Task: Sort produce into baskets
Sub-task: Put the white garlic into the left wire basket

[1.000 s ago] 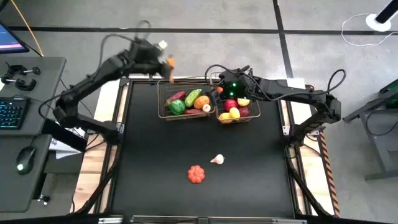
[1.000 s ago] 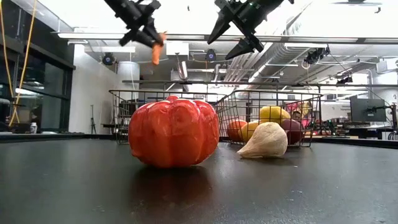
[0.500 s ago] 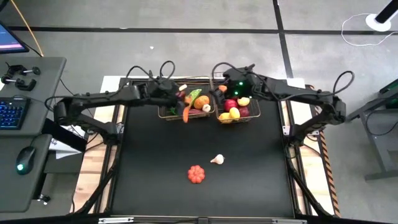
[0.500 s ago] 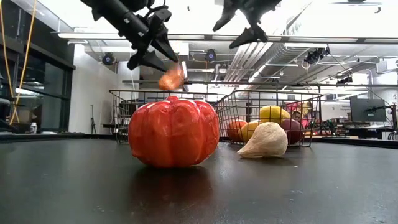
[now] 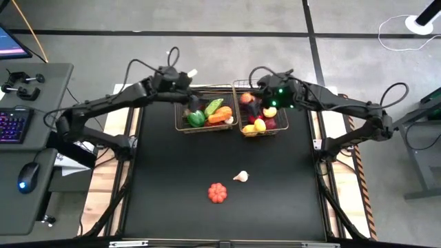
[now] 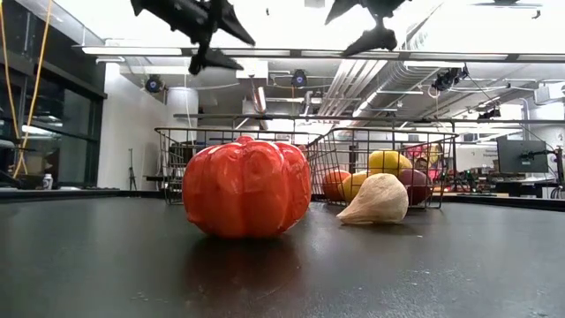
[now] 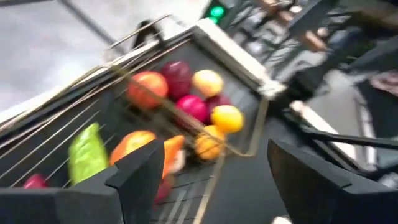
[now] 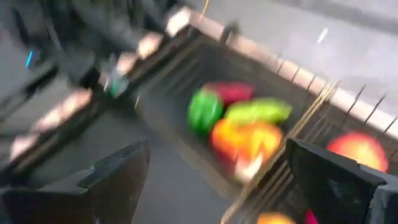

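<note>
Both tools, left point(image 5: 191, 102) and right point(image 5: 251, 105), hang spread and empty above the baskets point(image 5: 207, 122) on the black table point(image 5: 172, 172).

Open black table point(image 5: 165, 172) across the near half, broken only by a ribbed red-orange tomato point(image 5: 217, 193) and pale garlic bulb point(image 5: 240, 177) near each other. Two bronze wire baskets point(image 5: 207, 127) side by side, filled, blocking the far edge.

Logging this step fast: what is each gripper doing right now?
Left gripper: open, empty, above the left basket.
Right gripper: open, empty, above the right basket.
</note>
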Tool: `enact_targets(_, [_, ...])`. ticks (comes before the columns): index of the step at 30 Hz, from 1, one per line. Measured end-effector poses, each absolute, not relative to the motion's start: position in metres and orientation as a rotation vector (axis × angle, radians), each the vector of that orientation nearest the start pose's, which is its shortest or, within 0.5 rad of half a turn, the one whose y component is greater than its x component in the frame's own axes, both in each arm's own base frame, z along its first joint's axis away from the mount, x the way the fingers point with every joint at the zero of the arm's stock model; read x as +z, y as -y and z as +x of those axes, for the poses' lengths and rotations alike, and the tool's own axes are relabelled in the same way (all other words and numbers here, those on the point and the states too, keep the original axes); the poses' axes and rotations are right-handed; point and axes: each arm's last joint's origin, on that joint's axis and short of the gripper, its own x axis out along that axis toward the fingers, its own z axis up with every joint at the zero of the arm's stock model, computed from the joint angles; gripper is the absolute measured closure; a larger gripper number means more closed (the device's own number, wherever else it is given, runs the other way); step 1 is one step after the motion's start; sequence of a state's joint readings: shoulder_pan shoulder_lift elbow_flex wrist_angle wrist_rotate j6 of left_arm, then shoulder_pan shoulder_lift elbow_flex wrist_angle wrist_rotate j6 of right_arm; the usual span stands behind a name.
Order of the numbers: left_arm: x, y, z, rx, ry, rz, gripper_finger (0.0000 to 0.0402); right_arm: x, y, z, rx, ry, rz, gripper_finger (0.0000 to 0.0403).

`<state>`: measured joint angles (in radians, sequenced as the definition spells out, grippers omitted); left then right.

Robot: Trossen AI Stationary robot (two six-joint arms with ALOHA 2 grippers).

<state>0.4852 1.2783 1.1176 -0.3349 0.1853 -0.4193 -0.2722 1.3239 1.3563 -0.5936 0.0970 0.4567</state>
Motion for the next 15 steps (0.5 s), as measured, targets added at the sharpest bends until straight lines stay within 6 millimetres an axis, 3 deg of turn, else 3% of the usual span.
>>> enact_targets(4, [0.350, -0.109, 0.233, 0.325, -0.344, -0.514, 0.0129, 0.360, 0.054, 0.266, -0.365, -0.688, 0.530, 0.0036])
enact_targets(10, [0.371, -0.090, 0.200, 0.314, -0.243, -0.465, 0.0129, 0.316, -0.010, 0.265, -0.165, -0.959, 0.555, 0.0036])
enact_targets(15, [0.383, -0.083, 0.179, 0.382, -0.156, -0.448, 0.0129, 0.281, -0.054, 0.271, -0.025, -1.083, 0.438, 0.0036])
